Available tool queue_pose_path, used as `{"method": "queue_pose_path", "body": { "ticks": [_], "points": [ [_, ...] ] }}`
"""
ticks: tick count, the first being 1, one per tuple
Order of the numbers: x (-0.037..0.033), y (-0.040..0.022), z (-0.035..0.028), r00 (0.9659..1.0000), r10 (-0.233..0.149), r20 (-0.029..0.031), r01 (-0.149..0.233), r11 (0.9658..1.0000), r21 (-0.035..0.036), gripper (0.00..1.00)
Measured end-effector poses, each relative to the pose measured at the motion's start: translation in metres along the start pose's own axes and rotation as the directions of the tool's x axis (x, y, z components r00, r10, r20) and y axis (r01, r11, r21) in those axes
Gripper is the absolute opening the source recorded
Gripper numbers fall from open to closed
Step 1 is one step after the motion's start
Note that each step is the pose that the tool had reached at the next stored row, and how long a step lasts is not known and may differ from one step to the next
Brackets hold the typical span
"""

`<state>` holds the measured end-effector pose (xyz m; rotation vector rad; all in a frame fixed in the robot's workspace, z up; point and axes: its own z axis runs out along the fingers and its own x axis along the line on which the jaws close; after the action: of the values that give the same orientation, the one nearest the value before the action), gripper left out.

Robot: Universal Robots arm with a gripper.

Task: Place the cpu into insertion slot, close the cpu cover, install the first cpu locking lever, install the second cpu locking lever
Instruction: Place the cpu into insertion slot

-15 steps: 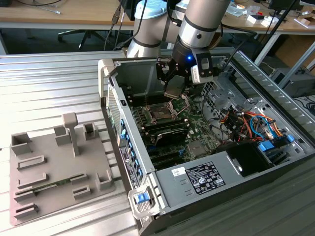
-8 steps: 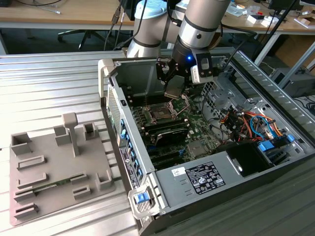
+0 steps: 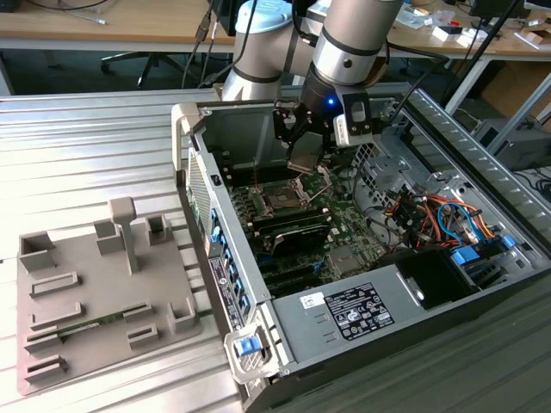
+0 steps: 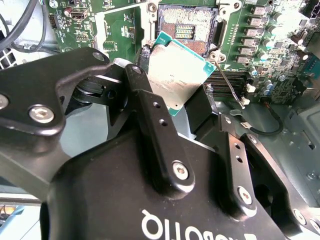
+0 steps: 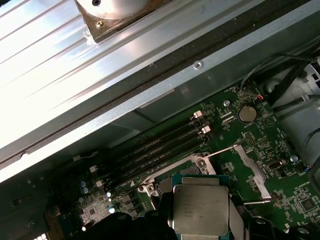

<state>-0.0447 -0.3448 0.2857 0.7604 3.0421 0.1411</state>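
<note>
Beside the open computer case (image 3: 196, 185), at the exterior view's left, a grey fixture tray (image 3: 103, 292) lies on the ribbed table (image 3: 86, 155). Further right, the gripper (image 3: 303, 144) hangs over the motherboard's (image 3: 344, 232) far edge. Its fingers (image 4: 150, 115) are closed on two opposite sides of the cpu (image 3: 305, 158), leaving the underside free. The chip hovers tilted, apart from the insertion slot (image 3: 282, 200), which lies uncovered to receive it.

A ribbed metal table (image 3: 86, 146) carries an open computer case (image 3: 200, 181); just beside it lies a grey fixture tray (image 3: 82, 258).
</note>
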Motion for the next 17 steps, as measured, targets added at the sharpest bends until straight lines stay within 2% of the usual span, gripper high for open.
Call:
{"method": "queue_pose_path", "body": {
  "ticks": [17],
  "points": [
    [0.0,0.0,0.0006,1.0,0.01,0.0009,-0.01,1.0,-0.0001,0.55]
  ]
}}
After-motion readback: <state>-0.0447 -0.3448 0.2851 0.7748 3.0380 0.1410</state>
